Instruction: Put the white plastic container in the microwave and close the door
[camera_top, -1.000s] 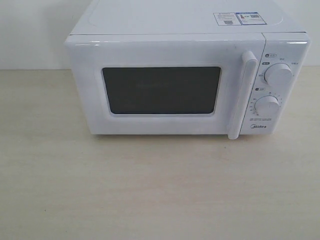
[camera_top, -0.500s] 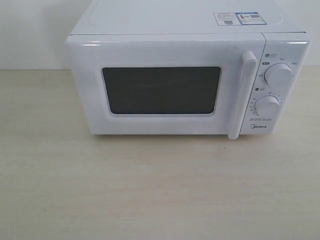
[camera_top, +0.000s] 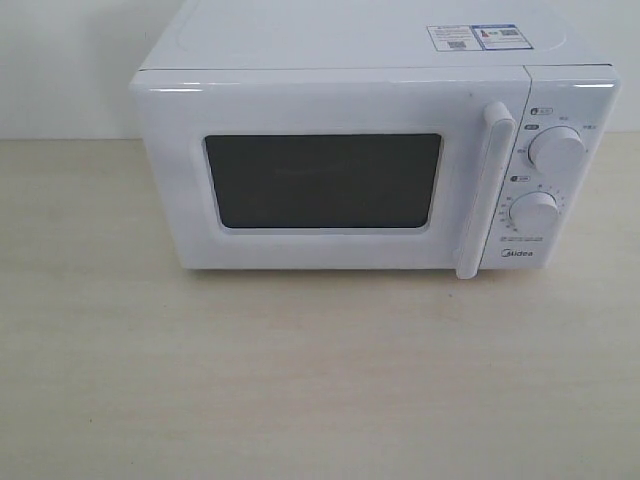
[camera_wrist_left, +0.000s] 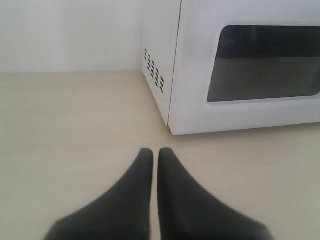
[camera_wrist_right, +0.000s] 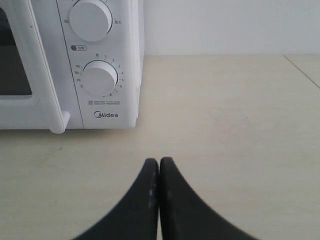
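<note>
Microwave (camera_top: 350, 100) sits toward the far side of a pale wood-grain table (camera_top: 300, 380), front panel facing near, plain white wall (camera_top: 60, 60) behind it. Door (camera_top: 180, 200) is fully closed, flush with the front. Its dark window (camera_top: 322, 181) shows nothing legible inside. The long white handle (camera_top: 485, 190) runs vertically down the door's right edge. Right of the handle is the control panel, with the upper knob (camera_top: 557, 150) above the lower knob (camera_top: 533, 213) and the brand mark (camera_top: 516, 255) beneath them. Two stickers (camera_top: 473, 37) lie flat on the top, far right. Small vent holes (camera_wrist_left: 153, 70) dot the left side wall. Left gripper (camera_wrist_left: 151, 154) is over bare table on the near side of the microwave's left front corner, apart from it. Its dark fingers (camera_wrist_left: 135, 195) are drawn together with only a hairline slit between them, and they hold nothing. Right gripper (camera_wrist_right: 159, 162) is over bare table near the microwave's right end, facing the knobs and the foot of the handle and touching neither. Its fingertips (camera_wrist_right: 172, 200) are pressed together, nothing between them. Neither gripper touches the table surface.
</note>
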